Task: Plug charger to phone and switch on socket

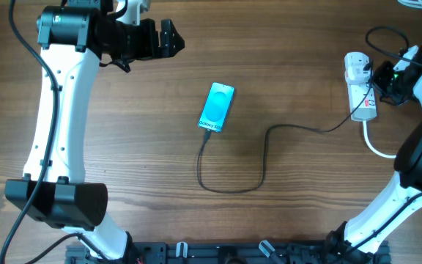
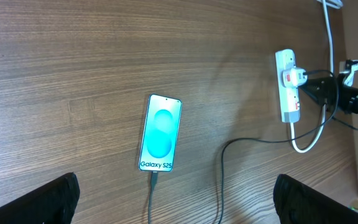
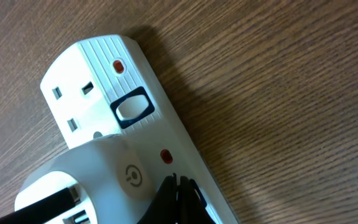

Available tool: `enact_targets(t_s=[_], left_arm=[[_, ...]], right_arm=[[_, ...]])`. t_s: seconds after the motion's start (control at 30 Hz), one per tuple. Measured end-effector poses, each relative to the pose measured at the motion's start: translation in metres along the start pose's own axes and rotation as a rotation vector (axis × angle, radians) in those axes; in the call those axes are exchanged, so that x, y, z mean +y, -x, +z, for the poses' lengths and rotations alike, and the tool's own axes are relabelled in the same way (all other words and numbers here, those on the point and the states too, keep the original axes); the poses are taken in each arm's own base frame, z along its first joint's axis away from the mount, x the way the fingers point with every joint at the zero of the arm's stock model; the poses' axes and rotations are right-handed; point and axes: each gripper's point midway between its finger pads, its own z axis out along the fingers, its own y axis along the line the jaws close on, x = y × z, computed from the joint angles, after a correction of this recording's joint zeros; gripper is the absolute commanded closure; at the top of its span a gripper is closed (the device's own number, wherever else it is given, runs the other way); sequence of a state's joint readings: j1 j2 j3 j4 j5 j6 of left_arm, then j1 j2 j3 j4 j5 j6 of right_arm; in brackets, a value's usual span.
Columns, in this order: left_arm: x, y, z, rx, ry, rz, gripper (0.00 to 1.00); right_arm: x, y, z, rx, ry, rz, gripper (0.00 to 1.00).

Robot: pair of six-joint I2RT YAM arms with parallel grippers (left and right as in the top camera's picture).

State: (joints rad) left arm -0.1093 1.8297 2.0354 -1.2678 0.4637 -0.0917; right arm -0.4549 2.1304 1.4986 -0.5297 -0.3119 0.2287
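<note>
The phone [image 1: 217, 107] lies flat mid-table, turquoise screen up; it also shows in the left wrist view [image 2: 161, 132]. The charger, a thin black cable [image 1: 229, 189], has its tip in the phone's lower end [image 2: 153, 178], loops round and runs right to the socket [image 1: 359, 92]. The socket is a white power strip [image 3: 114, 74] with a white adapter [image 3: 98, 180] in it. My right gripper [image 3: 176, 182] is shut, its tips pressed on the strip by the second red lamp [image 3: 165, 155]; it also shows overhead [image 1: 378, 75]. My left gripper [image 1: 176, 38] is open and empty, high at the back left.
A free switch [image 3: 132, 107] with a dark outline and a red lamp [image 3: 118, 65] sits beside the strip's free outlet. A thicker white cord [image 1: 376, 149] curls off the strip and under the right arm to the back right. The arm bases stand at the front corners.
</note>
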Motion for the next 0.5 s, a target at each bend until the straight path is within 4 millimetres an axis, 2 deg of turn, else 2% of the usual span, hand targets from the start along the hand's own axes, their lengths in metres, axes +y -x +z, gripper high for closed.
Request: enact_targets(t_s=[0.5], left_arm=[[0.0, 0.0, 0.0, 0.0, 0.0, 0.0, 0.0]], right_arm=[[0.005, -0.016, -0.003, 0.055, -0.084, -0.034, 0.96]])
